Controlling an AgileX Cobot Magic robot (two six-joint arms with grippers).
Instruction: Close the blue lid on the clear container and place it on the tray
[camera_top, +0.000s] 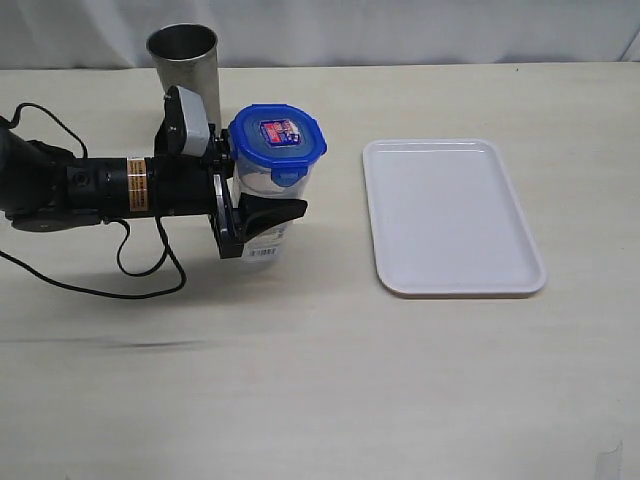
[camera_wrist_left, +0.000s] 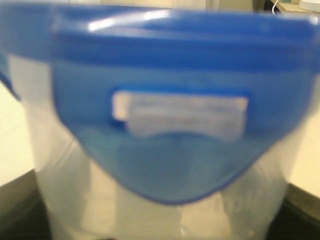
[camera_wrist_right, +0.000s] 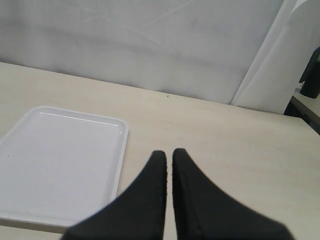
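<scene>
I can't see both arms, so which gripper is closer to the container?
Left. The left gripper grips the container; the right gripper hangs shut over the table beside the tray.

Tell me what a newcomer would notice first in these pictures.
The bright blue lid sits on top of the clear container, which the left gripper clasps from the side, left of the table's middle. To its right a white tray lies flat, and a grey metal cup stands behind the arm.

Lid (camera_top: 277, 140) on container (camera_top: 255, 184); tray (camera_top: 455, 215) to R, cup (camera_top: 185, 60) behind-L.
</scene>
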